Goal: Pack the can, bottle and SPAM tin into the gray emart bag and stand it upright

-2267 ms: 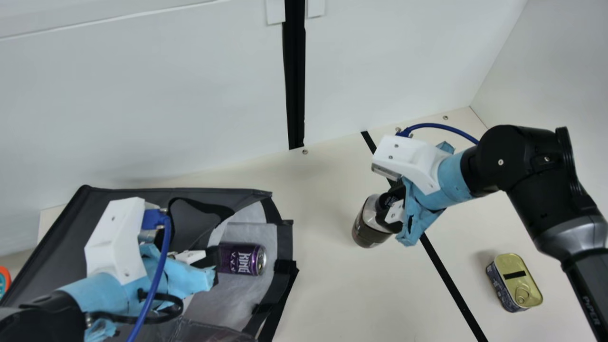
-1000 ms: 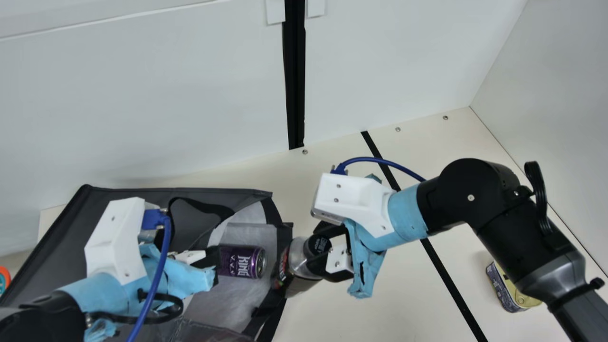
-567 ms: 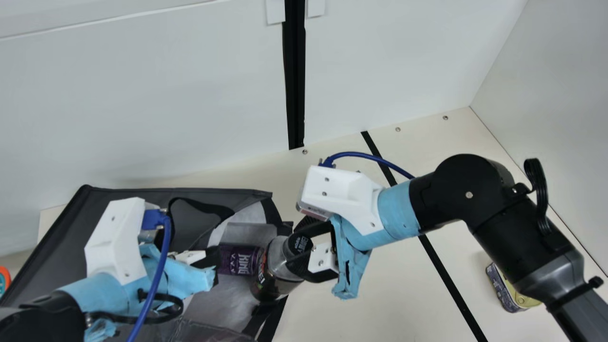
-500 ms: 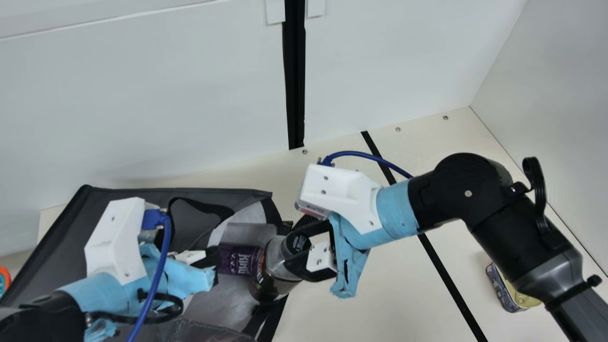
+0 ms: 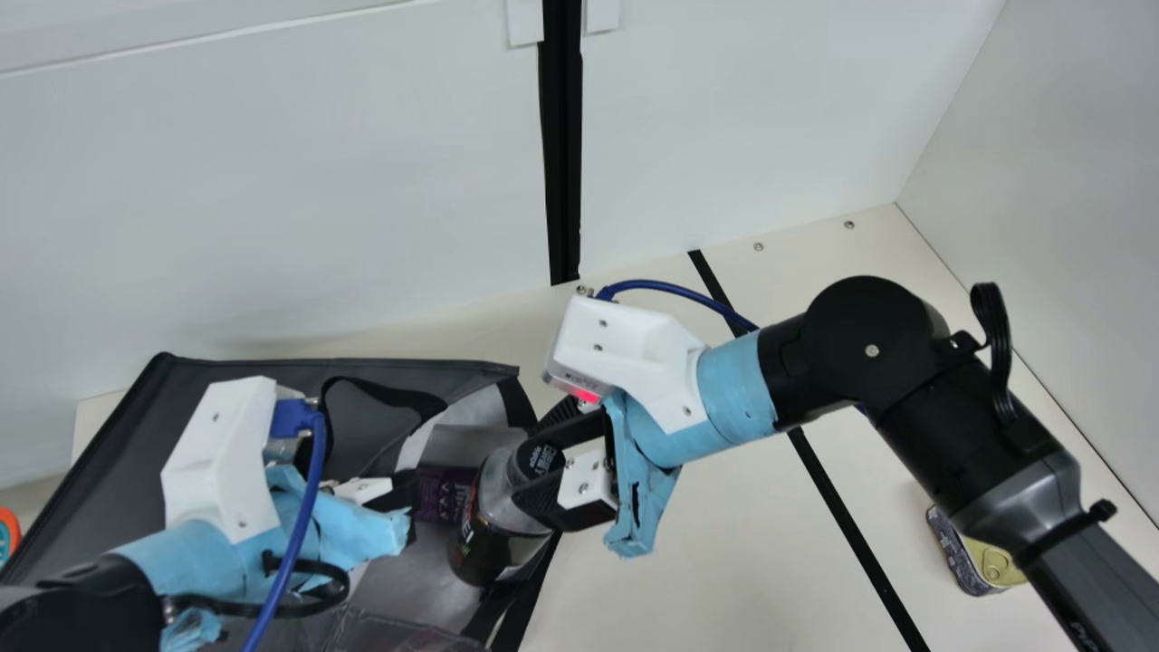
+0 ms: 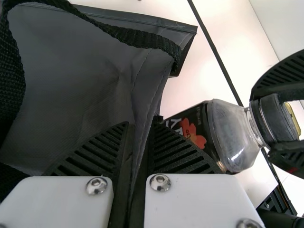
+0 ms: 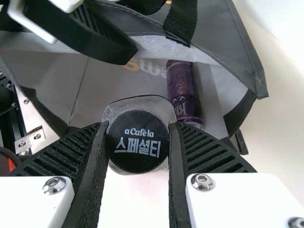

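Observation:
The gray emart bag (image 5: 136, 426) lies on its side, mouth facing right. My left gripper (image 5: 407, 505), in the left wrist view my left gripper (image 6: 141, 126), is shut on the bag's fabric at the opening's upper layer. Inside lies the purple can (image 5: 442, 493), also the can (image 7: 180, 90) in the right wrist view. My right gripper (image 5: 541, 460) is shut on the dark cap of the bottle (image 5: 498, 525), which leans with its base at the bag's mouth, partly covering the can. In the right wrist view my right gripper (image 7: 137, 137) clasps the cap. The SPAM tin (image 5: 960, 554) sits far right, partly behind my right arm.
A black strap handle (image 5: 385, 394) loops over the bag's upper side. White walls (image 5: 272, 208) rise behind and at the right of the cream table (image 5: 688, 580). An orange object (image 5: 7, 534) shows at the left edge.
The right gripper has carried the bottle left from the middle of the table to the bag's mouth, and it now overlaps the can. The left gripper has kept still at the bag.

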